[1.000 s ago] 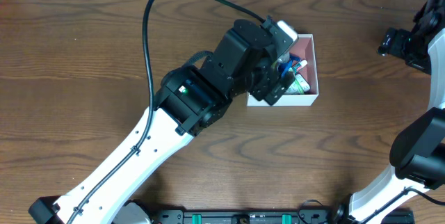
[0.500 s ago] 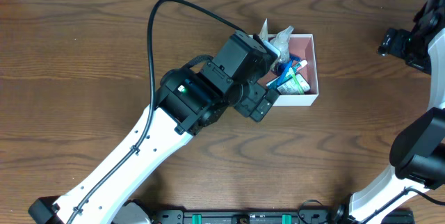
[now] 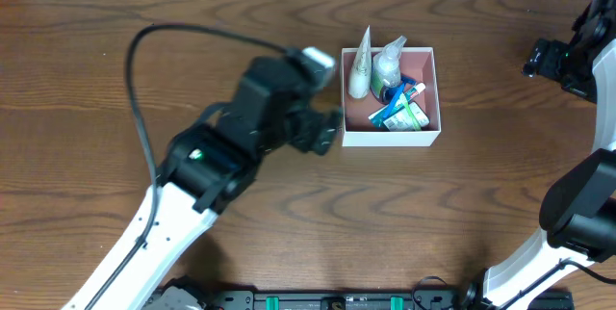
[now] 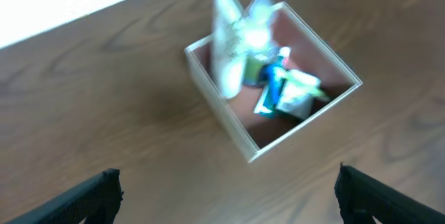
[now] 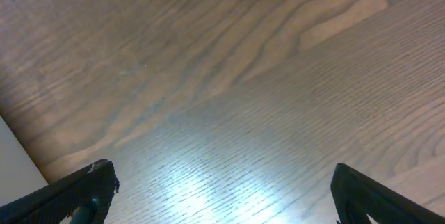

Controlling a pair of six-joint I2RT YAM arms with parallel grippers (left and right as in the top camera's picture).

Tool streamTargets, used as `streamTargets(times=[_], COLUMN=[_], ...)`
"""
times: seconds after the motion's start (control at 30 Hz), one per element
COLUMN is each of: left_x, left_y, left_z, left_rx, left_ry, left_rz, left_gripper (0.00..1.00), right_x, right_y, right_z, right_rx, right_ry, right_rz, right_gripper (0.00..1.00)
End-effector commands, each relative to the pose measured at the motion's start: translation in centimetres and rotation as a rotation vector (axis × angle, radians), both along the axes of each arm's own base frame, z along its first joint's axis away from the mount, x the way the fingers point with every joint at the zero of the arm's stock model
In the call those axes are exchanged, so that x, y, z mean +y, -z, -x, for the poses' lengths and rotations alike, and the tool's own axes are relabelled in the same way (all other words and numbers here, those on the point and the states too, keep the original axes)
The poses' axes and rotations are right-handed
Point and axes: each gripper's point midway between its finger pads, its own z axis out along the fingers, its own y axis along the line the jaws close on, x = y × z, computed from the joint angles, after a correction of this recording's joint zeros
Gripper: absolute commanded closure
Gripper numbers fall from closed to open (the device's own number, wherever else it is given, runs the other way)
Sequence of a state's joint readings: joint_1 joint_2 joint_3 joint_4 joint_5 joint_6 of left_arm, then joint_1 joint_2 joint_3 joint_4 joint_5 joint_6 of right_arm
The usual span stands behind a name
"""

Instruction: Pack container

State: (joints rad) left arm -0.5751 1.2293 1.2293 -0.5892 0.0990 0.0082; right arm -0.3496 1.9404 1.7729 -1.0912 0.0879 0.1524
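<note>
The container sits right of centre on the tabletop, holding a white squeeze tube, a clear bottle and a green-and-white tube. The left fingers are spread wide and empty just beside it. The right fingers are also apart, well away.

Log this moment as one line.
left end effector: open, empty, beside box | box: bottle, tubes inside | right end effector: open, empty

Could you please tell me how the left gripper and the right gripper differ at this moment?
The left gripper sits just beside the left wall of the container; the right gripper is far off, near the right edge of the table. The left wrist view looks down on the container; the right wrist view shows only the table's wood. Both have their fingers spread wide and hold nothing.
</note>
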Motion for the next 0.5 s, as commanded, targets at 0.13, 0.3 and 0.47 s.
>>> streamTargets(times=[0.13,0.3,0.47], left_x=[6.3,10.4,13.4], left_y=[4.1,5.9,7.8], left_z=[2.0,3.8,5.6], left_rx=[-0.050,-0.157,-0.231], left_ry=[-0.102,-0.205,-0.295], left_rz=[0.064,0.104,0.123], left_gripper=[0.02,0.02,0.02], right_x=[-0.4,-0.4,-0.4], right_y=[0.4,0.4,0.4], right_z=[0.2,0.2,0.2], right_rx=[0.013,0.013,0.013], right_ry=[0.020,0.020,0.020], right_rz=[0.005,0.005,0.005], right_gripper=[0.01,0.01,0.01])
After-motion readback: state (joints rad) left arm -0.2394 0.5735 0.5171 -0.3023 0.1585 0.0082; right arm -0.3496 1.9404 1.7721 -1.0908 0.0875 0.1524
